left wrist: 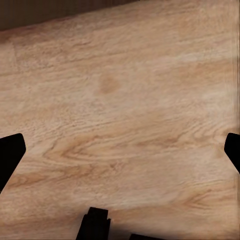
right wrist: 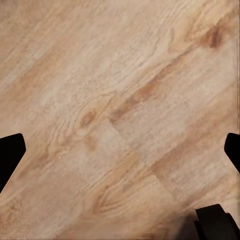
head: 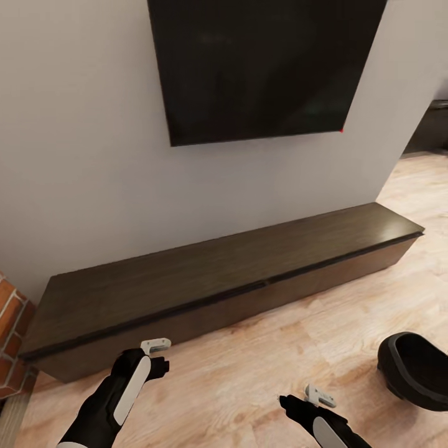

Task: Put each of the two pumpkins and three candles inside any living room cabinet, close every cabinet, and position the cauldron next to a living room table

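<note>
The long, low, dark brown cabinet (head: 205, 280) stands against the wall with all its drawer fronts shut. At the lower right, the black cauldron (head: 415, 370) sits on the wooden floor with its mouth facing up. My left gripper (head: 158, 353) hovers open just in front of the cabinet's left part. My right gripper (head: 316, 396) is open above the floor, left of the cauldron and apart from it. Both wrist views look down on bare floor between widely spread fingertips (left wrist: 10, 155) (right wrist: 10, 155). The pumpkins and candles are out of view.
A large black TV (head: 267, 62) hangs on the pale wall above the cabinet. A red brick structure (head: 11, 330) stands at the cabinet's left end. The wall ends at the right, where the wooden floor (head: 261, 373) runs on toward dark furniture (head: 432, 127).
</note>
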You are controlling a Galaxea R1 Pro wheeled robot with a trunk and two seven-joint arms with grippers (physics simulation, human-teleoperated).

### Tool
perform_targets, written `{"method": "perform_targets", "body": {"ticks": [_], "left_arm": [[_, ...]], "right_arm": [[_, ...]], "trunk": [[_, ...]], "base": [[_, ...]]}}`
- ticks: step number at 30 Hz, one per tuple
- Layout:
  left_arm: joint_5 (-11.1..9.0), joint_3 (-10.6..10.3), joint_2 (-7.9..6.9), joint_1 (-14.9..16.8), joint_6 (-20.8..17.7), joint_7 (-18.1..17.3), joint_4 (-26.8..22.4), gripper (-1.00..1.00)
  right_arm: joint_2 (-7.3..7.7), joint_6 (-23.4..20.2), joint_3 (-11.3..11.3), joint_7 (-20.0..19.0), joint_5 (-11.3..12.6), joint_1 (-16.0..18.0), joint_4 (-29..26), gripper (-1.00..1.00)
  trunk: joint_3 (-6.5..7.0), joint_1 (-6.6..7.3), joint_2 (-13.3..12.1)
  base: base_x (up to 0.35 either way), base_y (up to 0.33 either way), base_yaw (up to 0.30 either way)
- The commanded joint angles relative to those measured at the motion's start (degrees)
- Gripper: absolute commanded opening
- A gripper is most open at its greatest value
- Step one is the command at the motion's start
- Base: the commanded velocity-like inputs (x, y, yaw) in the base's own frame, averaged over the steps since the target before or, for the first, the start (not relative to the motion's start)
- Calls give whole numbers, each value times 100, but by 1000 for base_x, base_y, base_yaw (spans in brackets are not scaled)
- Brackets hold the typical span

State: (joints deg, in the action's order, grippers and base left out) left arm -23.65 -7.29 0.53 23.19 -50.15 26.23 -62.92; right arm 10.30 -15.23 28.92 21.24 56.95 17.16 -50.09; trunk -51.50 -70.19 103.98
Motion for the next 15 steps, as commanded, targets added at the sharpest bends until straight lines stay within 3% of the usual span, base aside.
{"method": "perform_targets", "body": {"ticks": [1,15], "left_arm": [[-61,-7,-1,1,-12,58,-9,100],[-61,-1,0,1,-4,58,-9,100]], "right_arm": [[7,-7,26,44,36,7,-10,100],[7,-7,26,38,36,7,15,100]], "trunk": [[-5,0,2],[-5,0,2]], "base": [[0,0,-280],[0,0,-280]]}}
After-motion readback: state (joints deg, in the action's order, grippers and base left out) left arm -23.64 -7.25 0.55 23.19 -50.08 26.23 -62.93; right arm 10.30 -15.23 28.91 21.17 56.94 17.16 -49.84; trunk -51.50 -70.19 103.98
